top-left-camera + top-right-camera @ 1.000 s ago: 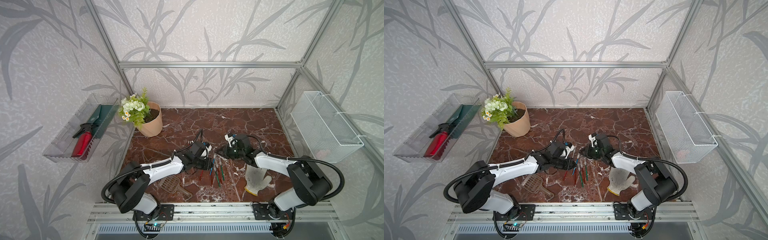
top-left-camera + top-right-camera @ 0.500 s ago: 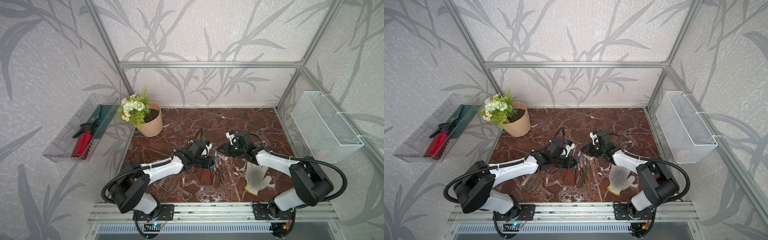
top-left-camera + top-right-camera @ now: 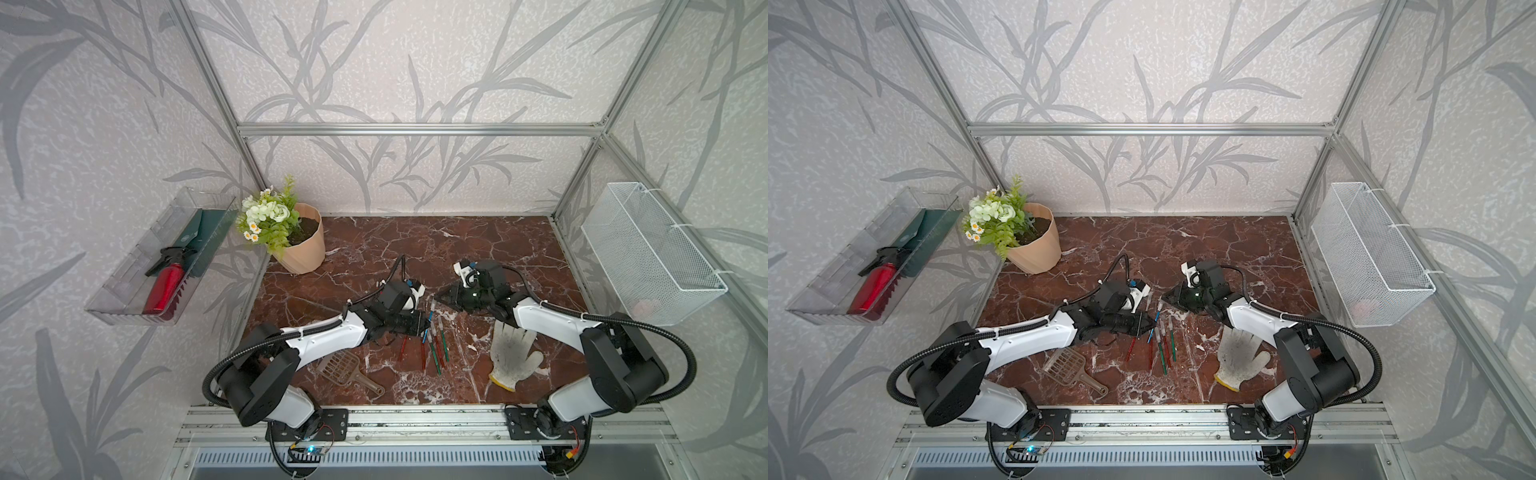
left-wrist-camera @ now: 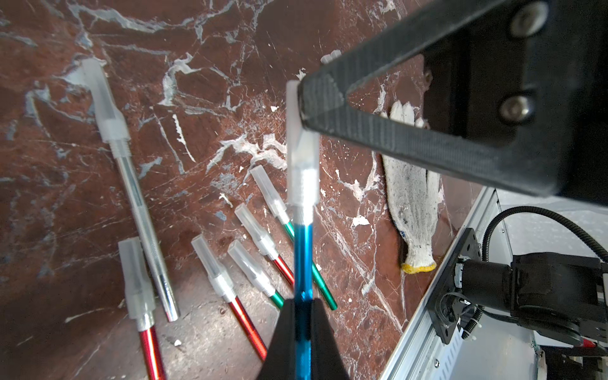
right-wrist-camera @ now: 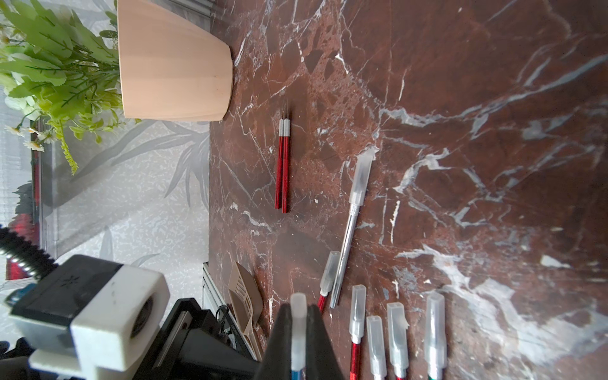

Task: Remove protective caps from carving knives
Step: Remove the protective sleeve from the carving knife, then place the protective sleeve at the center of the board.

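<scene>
**Both grippers locked on one blue knife, cap not yet off**

Hardly anything has shifted in the last second. In both top views the right gripper (image 5: 298, 325) has only crept a touch toward twelve o'clock, so the pull looks barely begun. Its fingers are pinched together on the tip end of the protective cap (image 4: 301, 154), which still covers the collar of the blue knife (image 4: 302, 260). The left gripper (image 4: 302, 307) is clamped on the blue handle, and from that grip the cap points to about one o'clock in both top views. The other capped knives (image 4: 253, 260) lie on the table (image 4: 230, 49) at six o'clock of it. Two bare red knives (image 5: 283, 164) lie near the pot (image 5: 174, 65).
</scene>
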`<state>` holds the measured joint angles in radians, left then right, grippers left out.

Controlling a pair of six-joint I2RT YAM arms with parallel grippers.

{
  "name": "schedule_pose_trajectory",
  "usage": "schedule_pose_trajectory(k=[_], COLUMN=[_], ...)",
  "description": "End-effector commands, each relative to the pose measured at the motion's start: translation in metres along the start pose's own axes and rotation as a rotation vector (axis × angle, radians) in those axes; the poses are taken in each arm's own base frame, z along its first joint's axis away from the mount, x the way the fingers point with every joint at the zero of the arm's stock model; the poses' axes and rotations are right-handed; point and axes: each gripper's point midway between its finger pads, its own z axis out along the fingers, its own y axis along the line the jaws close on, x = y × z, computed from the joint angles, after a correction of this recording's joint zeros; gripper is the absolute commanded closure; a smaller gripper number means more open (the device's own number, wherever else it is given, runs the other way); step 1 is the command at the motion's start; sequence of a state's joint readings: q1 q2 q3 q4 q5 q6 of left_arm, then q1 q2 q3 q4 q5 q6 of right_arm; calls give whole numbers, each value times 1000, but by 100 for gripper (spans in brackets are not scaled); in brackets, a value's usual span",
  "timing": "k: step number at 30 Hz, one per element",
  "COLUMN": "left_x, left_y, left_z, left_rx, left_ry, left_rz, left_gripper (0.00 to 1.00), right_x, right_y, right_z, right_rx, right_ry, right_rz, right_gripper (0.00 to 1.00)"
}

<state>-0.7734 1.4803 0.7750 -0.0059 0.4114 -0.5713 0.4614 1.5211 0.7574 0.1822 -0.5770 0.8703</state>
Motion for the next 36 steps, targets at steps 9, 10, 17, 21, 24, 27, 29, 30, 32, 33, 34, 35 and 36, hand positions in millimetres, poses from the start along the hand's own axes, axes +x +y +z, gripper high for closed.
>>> schedule_pose_trajectory(k=[9, 10, 17, 21, 24, 27, 29, 30, 32, 33, 34, 35, 36], left_x=[28, 28, 30, 28, 27, 23, 21, 20, 15, 13, 10, 9, 6], left_y=[1, 2, 3, 3, 4, 5, 6, 7, 8, 9, 11, 12, 13], left_z=[-4, -4, -3, -5, -6, -7, -8, -9, -11, -13, -14, -15, -16], left_rx=[-10, -11, -14, -20, -32, -42, -51, -56, -68, -73, -80, -85, -84], left_ry=[103, 103, 108, 102, 92, 77, 64, 55, 25, 10, -8, -21, -33], left_rz=[-13, -13, -13, -9, -14, -25, -37, -42, -54, -57, -64, -71, -74], left_gripper=[94, 94, 94, 94, 94, 95, 95, 95, 96, 96, 96, 96, 96], right_x=[-57, -57, -64, -67, -69, -69, -68, -66, -61, -59, -57, -55, -53], right_y=[24, 24, 26, 26, 24, 17, 8, 3, -11, -19, -29, -38, -45], right_z=[-21, -21, -24, -26, -29, -36, -46, -51, -63, -70, -77, -85, -91], right_rx=[-33, -33, -39, -42, -34, 1, 54, 78, 145, 187, 239, 292, 329], right_ry=[-193, -195, -208, -212, -213, -209, -191, -183, -164, -154, -145, -135, -127], right_rz=[-61, -60, -60, -60, -64, -82, -104, -112, -127, -143, -148, -149, -153], right_gripper=[93, 93, 94, 93, 93, 93, 93, 93, 94, 93, 93, 93, 94])
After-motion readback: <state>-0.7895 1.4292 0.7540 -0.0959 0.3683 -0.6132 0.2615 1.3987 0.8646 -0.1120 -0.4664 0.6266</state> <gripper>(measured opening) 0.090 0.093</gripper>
